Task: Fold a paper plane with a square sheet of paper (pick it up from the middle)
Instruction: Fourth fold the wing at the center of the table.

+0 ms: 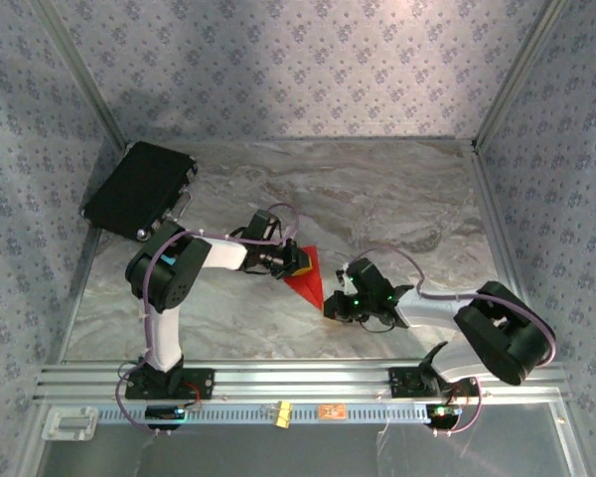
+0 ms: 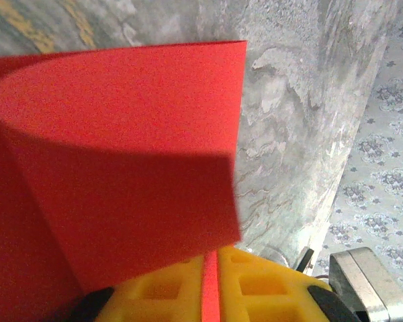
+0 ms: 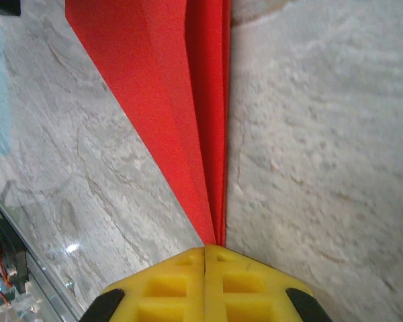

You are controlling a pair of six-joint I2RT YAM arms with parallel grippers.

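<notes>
You'll find the red sheet of paper (image 1: 306, 281) mid-table, strung between your two arms and partly folded (layers narrow to a point). Your left gripper (image 2: 211, 268) pinches its far-left edge; your right gripper (image 3: 205, 256) is clamped on its near-right tip.

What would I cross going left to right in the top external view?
Black rectangular case → left claw → folded bright red paper sheet → right claw.

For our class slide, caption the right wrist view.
Right gripper pinching folded red paper by its tip, marble tabletop behind.
</notes>
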